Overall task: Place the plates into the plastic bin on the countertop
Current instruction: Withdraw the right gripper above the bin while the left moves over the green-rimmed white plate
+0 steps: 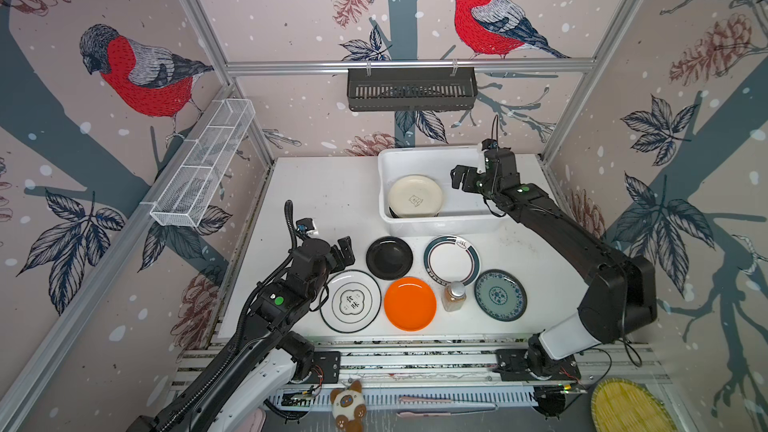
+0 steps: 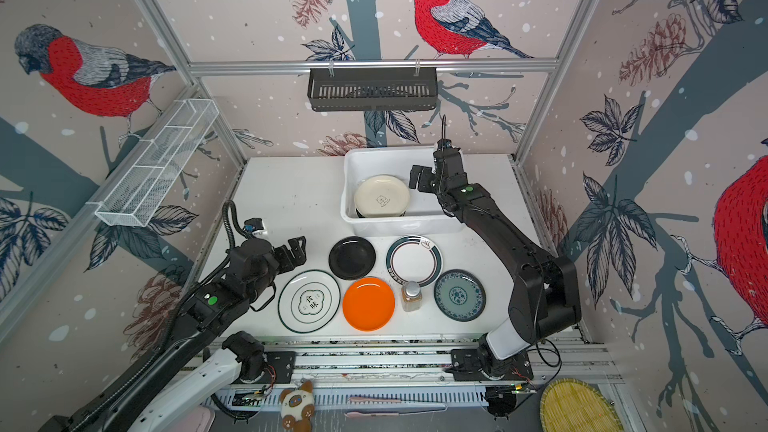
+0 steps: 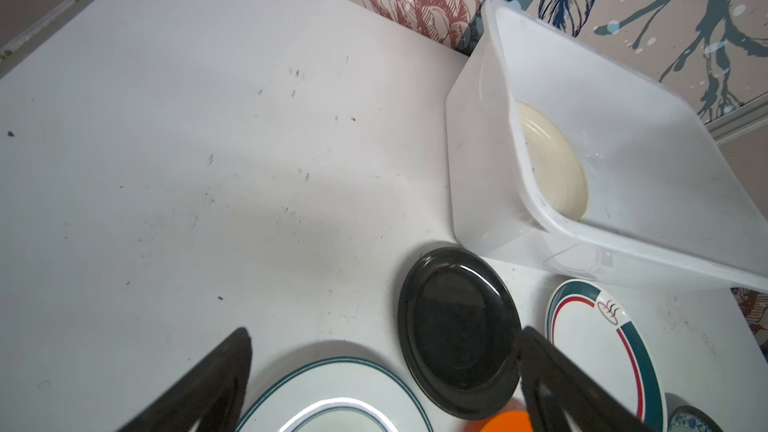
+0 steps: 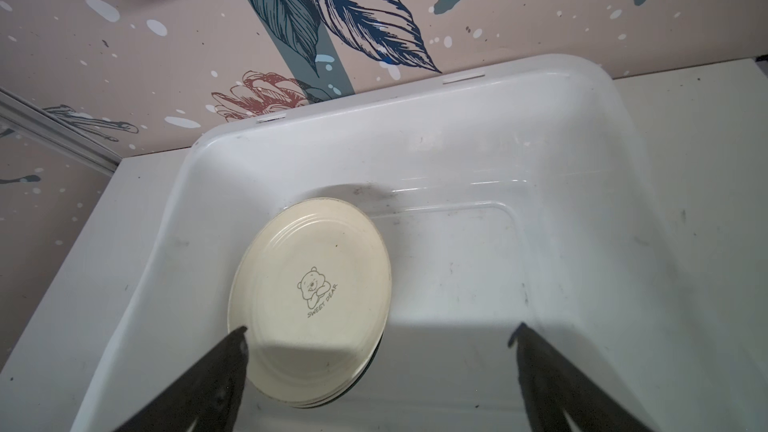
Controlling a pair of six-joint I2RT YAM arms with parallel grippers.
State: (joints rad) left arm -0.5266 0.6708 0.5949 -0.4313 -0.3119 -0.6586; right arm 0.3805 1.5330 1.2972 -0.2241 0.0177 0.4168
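Note:
On the white countertop (image 1: 316, 201) stands the plastic bin (image 1: 436, 224), holding a cream plate (image 1: 414, 196) stacked on others; a dark edge shows beneath it (image 4: 311, 284). In front of the bin lie a black plate (image 1: 389, 257), a teal-rimmed plate (image 1: 451, 260), an orange plate (image 1: 409, 303), an emblem plate (image 1: 351, 301) and a blue-green patterned plate (image 1: 500, 295). My left gripper (image 1: 345, 249) (image 3: 384, 331) hangs open above the emblem plate's far edge, beside the black plate. My right gripper (image 1: 459, 178) (image 4: 379, 327) hovers open and empty over the bin's right half.
A small amber bottle (image 1: 454, 296) stands between the orange and patterned plates. A black slotted rack (image 1: 411, 89) hangs on the back wall and a wire mesh basket (image 1: 203, 164) on the left wall. A plush toy (image 1: 348, 405) and a woven tray (image 1: 631, 409) lie beyond the front rails.

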